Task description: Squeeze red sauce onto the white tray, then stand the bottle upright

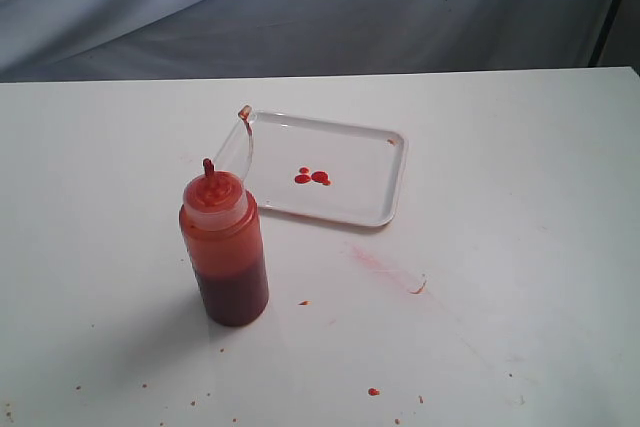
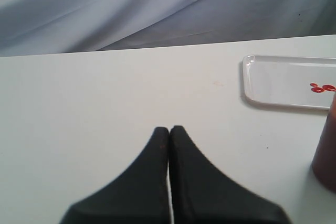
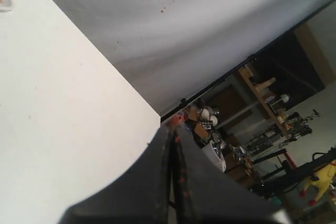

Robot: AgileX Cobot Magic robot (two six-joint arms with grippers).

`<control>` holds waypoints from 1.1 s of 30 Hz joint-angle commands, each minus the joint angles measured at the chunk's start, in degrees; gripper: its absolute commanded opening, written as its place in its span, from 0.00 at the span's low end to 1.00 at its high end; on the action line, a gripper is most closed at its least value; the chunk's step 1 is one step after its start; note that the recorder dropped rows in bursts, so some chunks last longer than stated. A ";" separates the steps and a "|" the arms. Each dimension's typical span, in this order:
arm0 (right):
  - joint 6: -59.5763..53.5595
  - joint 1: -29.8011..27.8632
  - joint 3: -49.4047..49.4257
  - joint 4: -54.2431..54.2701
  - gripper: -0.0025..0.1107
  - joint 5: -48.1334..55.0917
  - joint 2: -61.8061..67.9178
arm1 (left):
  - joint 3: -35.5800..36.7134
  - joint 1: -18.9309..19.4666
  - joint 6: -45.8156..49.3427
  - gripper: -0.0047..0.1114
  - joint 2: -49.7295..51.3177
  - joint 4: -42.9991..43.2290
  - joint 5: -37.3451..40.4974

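You are working in what looks like a robotics lab or workshop, at a staged test bench. A plain white table (image 1: pixel 520 247) stands before a grey cloth backdrop (image 1: pixel 300 7), with a black stand (image 1: pixel 612 19) at one o'clock. Past the cloth's edge, your right wrist camera shows wooden shelves (image 3: pixel 257 85), cluttered gear (image 3: pixel 210 121) and a yellow toy-like figure (image 3: pixel 321 178).

You see soft, even light washing the white counter (image 1: pixel 520 277) nearly flat, the bottle (image 1: pixel 224 247) throwing only a faint shadow toward the near left, while in both wrist views the dark jaws sit blurred against the lens.
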 commanded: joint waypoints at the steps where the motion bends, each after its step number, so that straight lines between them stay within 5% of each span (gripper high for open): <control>1: 0.35 -0.54 0.22 6.90 0.02 0.06 -0.25 | 0.30 0.10 0.07 0.04 -0.27 0.21 -0.59; 6: 0.35 -0.54 0.22 20.38 0.02 -0.05 -0.25 | 0.30 0.10 0.07 0.04 -0.27 0.21 -0.59; 18: 1.92 -0.54 0.22 22.32 0.02 -0.05 -0.25 | 0.30 0.10 0.07 0.04 -0.27 0.21 -0.59; 21: 14.05 -0.64 0.22 23.28 0.02 -0.05 -0.25 | 0.30 0.10 0.07 0.04 -0.27 0.21 -0.59; 27: 56.81 -0.64 0.22 4.52 0.02 0.50 -0.25 | 0.30 0.10 0.07 0.04 -0.27 0.21 -0.59; 33: 63.34 -0.64 0.22 -4.19 0.02 6.83 -0.25 | 0.30 0.10 0.07 0.04 -0.27 0.21 -0.59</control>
